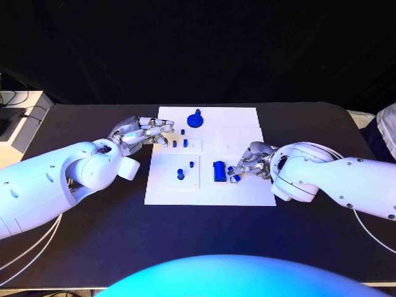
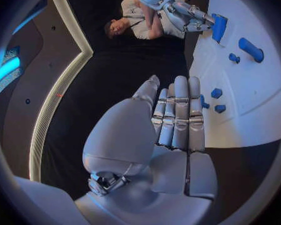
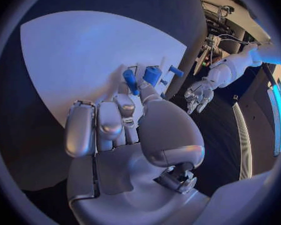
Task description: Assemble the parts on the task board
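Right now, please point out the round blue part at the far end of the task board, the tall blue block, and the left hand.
round blue part [image 1: 195, 119], head view, its top.
tall blue block [image 1: 219, 171], head view, its middle.
left hand [image 1: 147, 132], head view, the hand's middle.

Matt white task board [image 1: 242, 133], black table [image 1: 91, 124]

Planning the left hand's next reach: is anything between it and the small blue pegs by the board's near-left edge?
Nothing visible: the left hand hovers at the task board edge, fingers straight, beside the blue pegs.
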You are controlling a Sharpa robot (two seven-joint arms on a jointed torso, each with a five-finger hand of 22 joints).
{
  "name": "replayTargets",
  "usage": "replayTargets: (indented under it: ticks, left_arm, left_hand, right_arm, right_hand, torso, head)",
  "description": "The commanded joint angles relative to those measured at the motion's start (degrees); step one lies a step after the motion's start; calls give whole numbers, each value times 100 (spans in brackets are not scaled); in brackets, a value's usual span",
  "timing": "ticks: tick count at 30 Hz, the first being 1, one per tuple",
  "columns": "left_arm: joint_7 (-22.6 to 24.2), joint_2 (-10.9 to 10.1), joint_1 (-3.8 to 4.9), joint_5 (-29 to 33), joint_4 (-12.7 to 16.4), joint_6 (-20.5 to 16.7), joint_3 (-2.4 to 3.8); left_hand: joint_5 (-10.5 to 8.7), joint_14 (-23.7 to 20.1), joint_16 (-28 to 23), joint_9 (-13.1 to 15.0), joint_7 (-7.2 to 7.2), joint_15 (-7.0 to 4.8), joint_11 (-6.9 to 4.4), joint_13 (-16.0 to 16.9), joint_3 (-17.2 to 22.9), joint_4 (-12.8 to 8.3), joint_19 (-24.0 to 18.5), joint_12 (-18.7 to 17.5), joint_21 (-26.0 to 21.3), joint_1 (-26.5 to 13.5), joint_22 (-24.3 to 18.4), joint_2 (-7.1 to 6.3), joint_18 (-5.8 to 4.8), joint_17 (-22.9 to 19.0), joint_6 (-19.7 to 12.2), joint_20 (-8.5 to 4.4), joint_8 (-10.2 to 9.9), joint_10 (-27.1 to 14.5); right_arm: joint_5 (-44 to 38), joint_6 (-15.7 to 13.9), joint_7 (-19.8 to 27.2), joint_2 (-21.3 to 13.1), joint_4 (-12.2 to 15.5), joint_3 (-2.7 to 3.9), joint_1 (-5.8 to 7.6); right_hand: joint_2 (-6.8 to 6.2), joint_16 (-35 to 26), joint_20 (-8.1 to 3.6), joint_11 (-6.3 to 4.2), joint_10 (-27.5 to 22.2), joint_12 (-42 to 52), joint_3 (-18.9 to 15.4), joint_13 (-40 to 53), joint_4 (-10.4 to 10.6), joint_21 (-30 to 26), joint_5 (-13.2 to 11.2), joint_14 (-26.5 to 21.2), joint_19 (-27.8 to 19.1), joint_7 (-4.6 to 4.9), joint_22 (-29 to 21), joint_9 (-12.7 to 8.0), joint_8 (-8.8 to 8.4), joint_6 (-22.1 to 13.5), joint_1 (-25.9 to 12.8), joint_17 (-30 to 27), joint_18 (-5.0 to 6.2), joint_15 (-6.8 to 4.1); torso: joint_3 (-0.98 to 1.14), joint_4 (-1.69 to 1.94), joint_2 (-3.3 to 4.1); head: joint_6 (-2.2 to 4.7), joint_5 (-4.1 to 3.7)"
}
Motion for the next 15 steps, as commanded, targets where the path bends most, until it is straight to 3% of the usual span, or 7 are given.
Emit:
replayTargets:
  ticks: [1,15]
  left_arm:
    - [24,9,-1,18,11,89,3]
    - [22,7,-1,18,9,96,3]
  left_hand:
    - [34,30,-14,8,3,29,1,-5,1,43,41,-4,-29,-15,7,37,-20,-8,-19,-2,21,0]
    - [34,30,-14,8,3,29,1,-5,1,43,41,-4,-29,-15,7,37,-20,-8,-19,-2,21,0]
  right_arm:
    - [-50,31,9,4,-20,-21,-34]
    - [-182,46,-42,-26,15,-22,-49]
  right_hand:
    - [3,-21,38,3,-22,2,-36,-5,2,-35,-16,-26,220,-11,1005,-978,16,38,37,-5,36,17]
    - [28,-35,28,-13,-1,41,-172,-24,186,-55,63,-25,223,-34,1002,-981,32,106,4,-30,37,3]
  torso:
    - [3,-5,-4]
    - [2,2,-2]
  head:
    - [1,-7]
    - [1,-19]
